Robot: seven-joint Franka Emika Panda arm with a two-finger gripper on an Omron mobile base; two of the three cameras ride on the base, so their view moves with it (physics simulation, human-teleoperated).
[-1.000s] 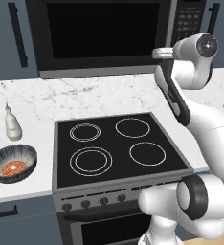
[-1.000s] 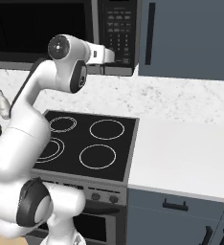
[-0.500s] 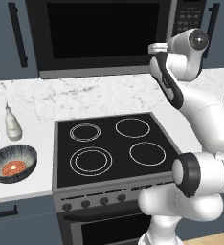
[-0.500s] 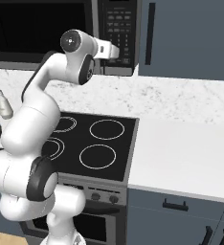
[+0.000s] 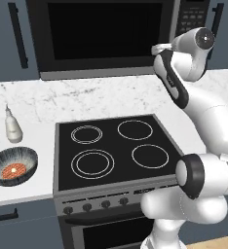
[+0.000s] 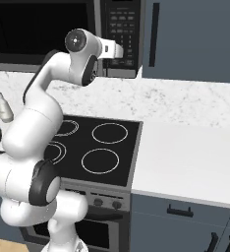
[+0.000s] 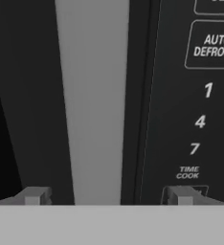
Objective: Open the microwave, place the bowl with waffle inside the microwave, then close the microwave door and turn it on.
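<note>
The microwave [image 5: 111,39] is built in above the counter, and its microwave door [image 5: 106,31] is closed. My gripper [image 5: 158,48] is raised to the door's right edge, beside the button panel [image 6: 122,29]. In the hand view the gripper [image 7: 106,197] is open, with one fingertip [image 7: 35,196] on each side of the door's grey vertical handle [image 7: 92,100], very close to it. Nothing is held. The bowl [image 5: 13,168] sits on the counter left of the stove, with the orange-red waffle [image 5: 12,171] lying inside it.
A black four-ring stove [image 5: 116,151] lies below the arm, with oven knobs [image 5: 96,204] along its front. Two pale bottles [image 5: 11,126] stand behind the bowl. White marble counter [image 6: 186,147] stretches to the right. Dark cabinets with long handles [image 5: 18,34] flank the microwave.
The arm has shifted only slightly, with the hand still at the door's right edge. The gripper has stayed open. Bowl and waffle have not moved.
</note>
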